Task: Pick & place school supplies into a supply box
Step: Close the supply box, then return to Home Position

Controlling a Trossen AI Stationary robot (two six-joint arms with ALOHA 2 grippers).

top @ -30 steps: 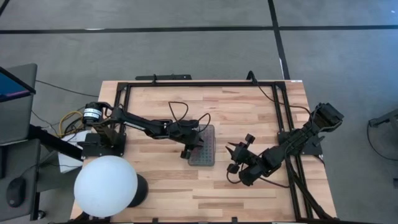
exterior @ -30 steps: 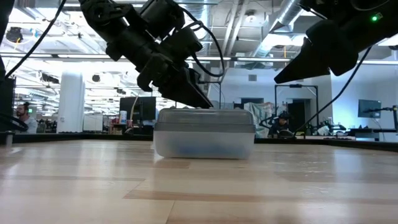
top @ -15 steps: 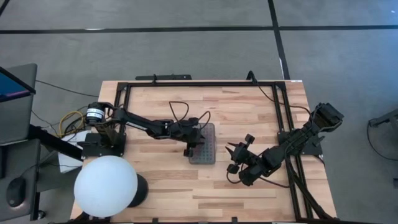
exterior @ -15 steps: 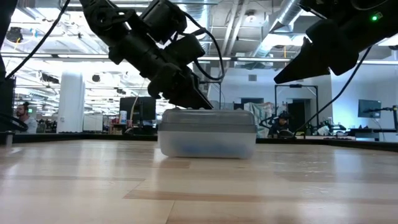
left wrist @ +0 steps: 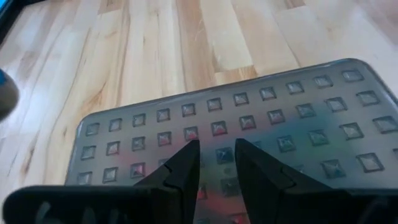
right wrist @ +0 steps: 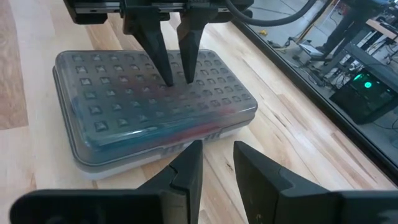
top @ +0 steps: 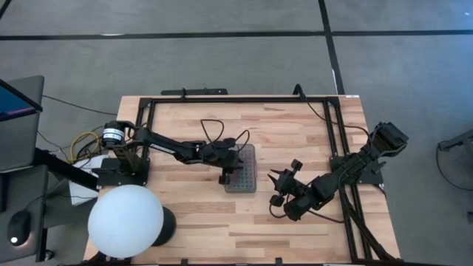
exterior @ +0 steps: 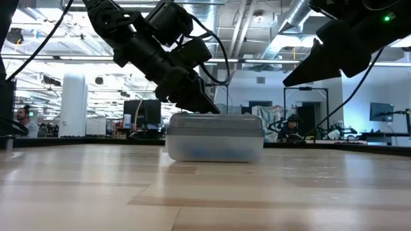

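Fingers touch grey grid-lidded supply box — shut.

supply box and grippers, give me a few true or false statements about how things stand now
1. The supply box has its lid shut. True.
2. The left gripper has its fingertips on the box lid. True.
3. The right gripper holds a pen. False: it holds nothing and hangs beside the box, jaws a little apart.
4. Pens lie scattered on the table. False: none show on the wood; coloured shapes show through the lid.
5. The white ball sits on the box. False: it stands at the table's corner by the left arm's base.
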